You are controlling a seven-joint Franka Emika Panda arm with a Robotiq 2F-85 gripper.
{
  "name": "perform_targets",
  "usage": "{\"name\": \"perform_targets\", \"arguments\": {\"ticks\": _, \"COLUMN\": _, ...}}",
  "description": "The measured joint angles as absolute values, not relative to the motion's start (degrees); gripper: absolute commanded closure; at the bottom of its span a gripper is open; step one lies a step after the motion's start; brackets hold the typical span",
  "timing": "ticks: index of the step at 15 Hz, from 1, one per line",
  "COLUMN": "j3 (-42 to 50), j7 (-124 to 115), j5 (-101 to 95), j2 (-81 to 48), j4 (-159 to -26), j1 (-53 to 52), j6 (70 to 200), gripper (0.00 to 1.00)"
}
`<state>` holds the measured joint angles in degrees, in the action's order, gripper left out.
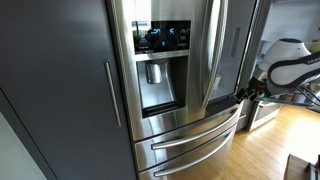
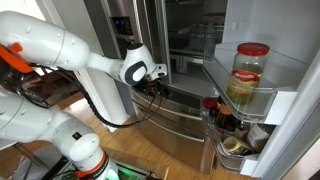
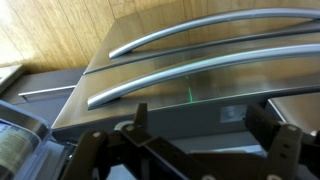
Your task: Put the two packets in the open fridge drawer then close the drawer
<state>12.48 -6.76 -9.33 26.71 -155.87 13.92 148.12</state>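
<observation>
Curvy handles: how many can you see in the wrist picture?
2. The upper handle crosses the picture near the top. The lower handle runs just beneath it, above the gripper. Others may be out of frame.

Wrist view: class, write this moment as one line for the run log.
black gripper: open, empty | by: wide stainless-steel fridge drawer with curved bar handle | packets: not in view
</observation>
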Motion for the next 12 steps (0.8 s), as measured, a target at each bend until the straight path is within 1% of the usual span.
{"name": "perform_targets", "arguments": {"ticks": 4, "j3": 6.1, "j7": -12.2, "j5": -9.2, "j2": 38.3, "j4": -152.7, "j1": 15.7, "j6": 130.9, "gripper": 0.0}}
{"name": "perform_targets", "arguments": {"ticks": 6, "j3": 4.2, "j7": -14.1, "j5": -9.2, "j2": 41.8, "j4": -150.7, "j1": 15.9, "j6": 125.5, "gripper": 0.0}}
{"name": "perform_targets", "arguments": {"ticks": 9, "j3": 2.9, "j7": -15.8, "j5": -9.2, "j2": 44.5, "j4": -148.5, "j1": 16.1, "j6": 121.3, "gripper": 0.0}}
{"name": "perform_targets", "arguments": {"ticks": 12, "j3": 2.7, "j7": -16.8, "j5": -9.2, "j2": 45.6, "j4": -147.4, "j1": 16.3, "j6": 120.2, "gripper": 0.0}}
